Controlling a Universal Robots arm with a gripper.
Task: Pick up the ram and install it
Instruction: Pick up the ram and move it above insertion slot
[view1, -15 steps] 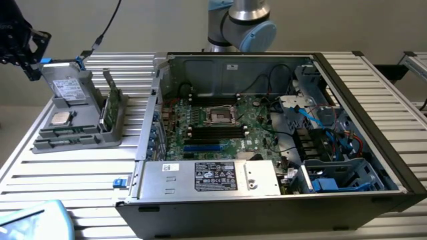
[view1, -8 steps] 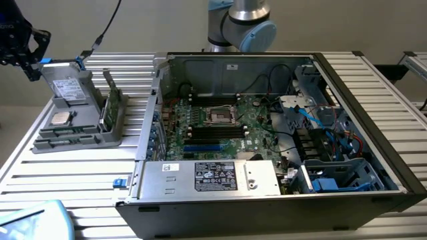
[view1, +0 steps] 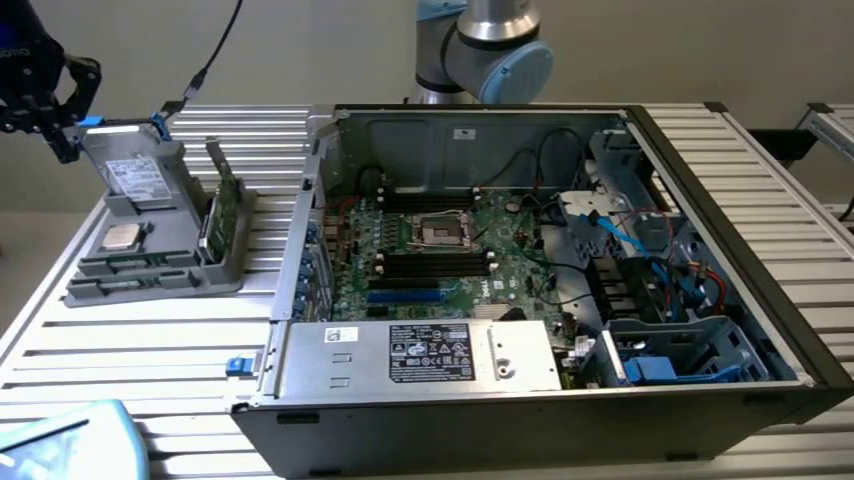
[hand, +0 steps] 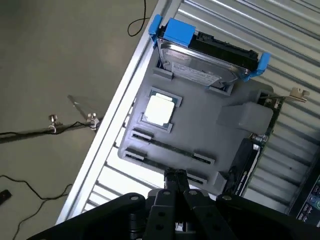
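Closed on nothing, the claw (hand: 175, 175) is held near the grey tray (hand: 205, 130); the ram (view1: 211, 222) is seen standing in it, untouched.

We see the ram (view1: 211, 226) as a thin green stick with black chips. It stands on its long edge in a slot of the grey holder (view1: 160, 272), on the side farthest from the hard drive. It is outside the case, not yet installed.

Holder tray (hand: 200, 125) was matt grey plastic. Hard drive (hand: 200, 67) lid looked glossy bare metal, its caddy (hand: 177, 31) smooth blue plastic. Processor (hand: 160, 110) cap: satin silver metal. Table (hand: 280, 30) was ribbed, dull aluminium. Gripper (hand: 175, 175) finished matt black.
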